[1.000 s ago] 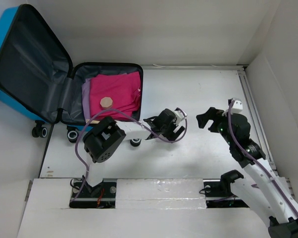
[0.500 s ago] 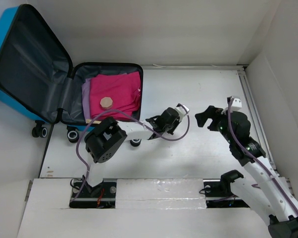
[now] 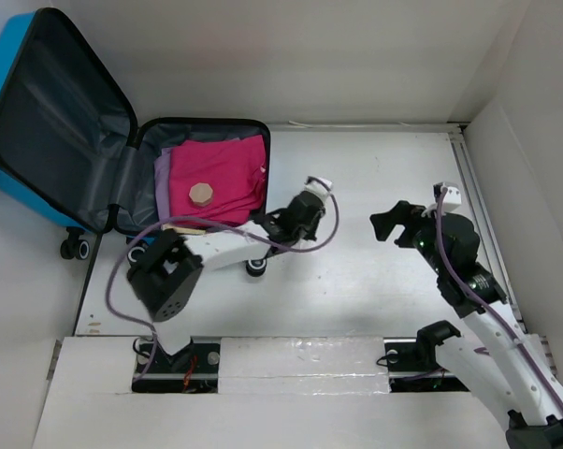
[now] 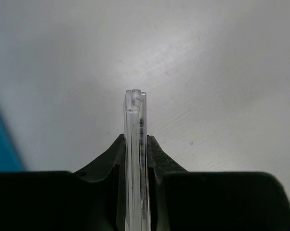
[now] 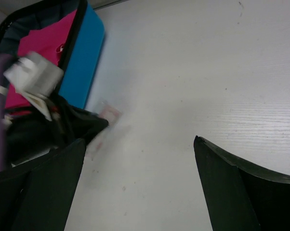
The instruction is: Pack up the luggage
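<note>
Luggage (image 3: 64, 122) lies open; left hand (image 4: 135, 144) grips a thin clear plastic piece (image 4: 135, 108), right hand (image 5: 139, 144) spread wide, empty

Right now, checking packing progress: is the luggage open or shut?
Open: the luggage has its lid leaning back, pink clothes showing inside.

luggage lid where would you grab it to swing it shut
Probably the free rim of the luggage lid, the long edge opposite the hinge, pinched across the thin blue shell from the left. The lid stands open, leaning away from the half holding pink clothes, so that edge gives most leverage.
</note>
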Controlling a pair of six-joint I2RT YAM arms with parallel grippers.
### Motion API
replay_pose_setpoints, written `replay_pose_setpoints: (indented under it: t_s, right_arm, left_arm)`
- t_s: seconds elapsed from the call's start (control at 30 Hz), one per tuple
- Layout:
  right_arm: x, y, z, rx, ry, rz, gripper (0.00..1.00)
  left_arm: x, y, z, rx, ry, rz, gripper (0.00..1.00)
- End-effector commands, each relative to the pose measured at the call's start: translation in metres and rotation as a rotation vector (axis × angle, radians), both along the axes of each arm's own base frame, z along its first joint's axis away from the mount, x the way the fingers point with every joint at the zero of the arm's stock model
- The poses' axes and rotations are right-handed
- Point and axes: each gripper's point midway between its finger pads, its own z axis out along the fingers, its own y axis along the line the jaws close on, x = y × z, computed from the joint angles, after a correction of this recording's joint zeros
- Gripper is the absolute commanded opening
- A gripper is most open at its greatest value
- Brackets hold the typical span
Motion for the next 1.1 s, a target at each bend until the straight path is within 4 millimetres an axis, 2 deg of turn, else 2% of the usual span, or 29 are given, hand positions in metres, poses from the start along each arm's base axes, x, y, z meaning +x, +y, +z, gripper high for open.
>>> replay_pose_setpoints:
  t_s: [0.0, 0.03, 0.07, 0.13, 0.17, 0.2, 0.27, 0.3, 0.33, 0.37, 0.4, 0.43, 0.5, 0.6, 0.63, 0.7, 0.77, 0.83, 0.87, 0.9, 0.97, 1.0, 1.03, 1.07]
  right_arm:
    - [0.001, 0.007, 0.009, 0.011, -0.049, 0.045, 1.0]
    - [0.001, 0.009, 0.01, 0.017, -0.059, 0.057, 1.0]
    - [0.0, 0.013, 0.012, 0.032, -0.064, 0.074, 1.0]
    - [0.002, 0.017, -0.004, 0.025, -0.025, 0.093, 1.0]
    - [0.003, 0.019, 0.0, 0.031, -0.037, 0.103, 1.0]
    - [0.003, 0.023, -0.005, 0.028, -0.028, 0.115, 1.0]
    - [0.004, 0.028, -0.007, 0.027, -0.023, 0.13, 1.0]
    - [0.002, 0.036, -0.011, 0.023, -0.009, 0.154, 1.0]
    - [0.001, 0.039, -0.011, 0.023, -0.008, 0.165, 1.0]
    - [0.003, 0.041, -0.013, 0.02, -0.006, 0.165, 1.0]
    - [0.003, 0.044, -0.016, 0.016, 0.005, 0.176, 1.0]
    - [0.002, 0.049, -0.01, 0.019, -0.012, 0.187, 1.0]
    - [0.002, 0.054, -0.016, 0.009, 0.006, 0.195, 1.0]
    - [0.001, 0.059, -0.017, 0.003, 0.006, 0.201, 1.0]
    - [-0.001, 0.063, -0.017, 0.002, 0.006, 0.214, 1.0]
    - [-0.003, 0.065, -0.022, -0.001, 0.014, 0.225, 1.0]
    - [-0.006, 0.068, -0.027, -0.008, 0.023, 0.235, 0.97]
    - [-0.007, 0.068, -0.023, -0.003, 0.012, 0.235, 0.92]
    - [-0.009, 0.071, -0.021, 0.001, 0.003, 0.247, 0.89]
    - [-0.012, 0.073, -0.024, 0.0, 0.005, 0.256, 0.82]
    - [-0.013, 0.076, -0.024, 0.005, -0.005, 0.268, 0.4]
    - [-0.016, 0.082, -0.026, 0.003, 0.004, 0.292, 0.21]
    - [-0.019, 0.086, -0.026, 0.005, 0.005, 0.314, 0.0]
    - [-0.02, 0.089, -0.031, -0.011, 0.015, 0.326, 0.0]
  left_arm:
    - [0.039, 0.042, 0.104, -0.302, -0.137, 0.282, 0.0]
    - [0.044, 0.053, 0.117, -0.358, -0.148, 0.324, 0.0]
    - [0.055, 0.078, 0.144, -0.436, -0.186, 0.392, 0.0]
    - [0.064, 0.105, 0.157, -0.551, -0.194, 0.486, 0.0]
    - [0.072, 0.132, 0.17, -0.6, -0.212, 0.545, 0.0]
    - [0.077, 0.145, 0.175, -0.638, -0.22, 0.573, 0.0]
    - [0.087, 0.17, 0.17, -0.707, -0.202, 0.647, 0.05]
    - [0.098, 0.196, 0.166, -0.731, -0.199, 0.7, 0.25]
    - [0.103, 0.207, 0.166, -0.765, -0.193, 0.715, 0.45]
    - [0.108, 0.215, 0.156, -0.792, -0.148, 0.754, 0.64]
    - [0.116, 0.234, 0.139, -0.788, -0.104, 0.8, 0.77]
    - [0.118, 0.241, 0.133, -0.782, -0.085, 0.811, 0.91]
    - [0.115, 0.25, 0.12, -0.795, -0.053, 0.847, 0.96]
    - [0.101, 0.263, 0.126, -0.827, -0.105, 0.892, 1.0]
    - [0.094, 0.271, 0.142, -0.856, -0.159, 0.914, 1.0]
    - [0.083, 0.28, 0.154, -0.884, -0.208, 0.931, 1.0]
    - [0.065, 0.27, 0.186, -0.92, -0.285, 0.889, 1.0]
    - [0.052, 0.262, 0.193, -0.877, -0.312, 0.855, 1.0]
    - [0.042, 0.25, 0.208, -0.891, -0.327, 0.815, 0.97]
    - [0.037, 0.242, 0.208, -0.881, -0.318, 0.788, 0.97]
    - [0.027, 0.228, 0.206, -0.82, -0.297, 0.731, 1.0]
    - [0.017, 0.218, 0.208, -0.811, -0.286, 0.694, 1.0]
    - [0.009, 0.214, 0.202, -0.787, -0.257, 0.685, 1.0]
    - [0.002, 0.214, 0.196, -0.775, -0.242, 0.679, 1.0]
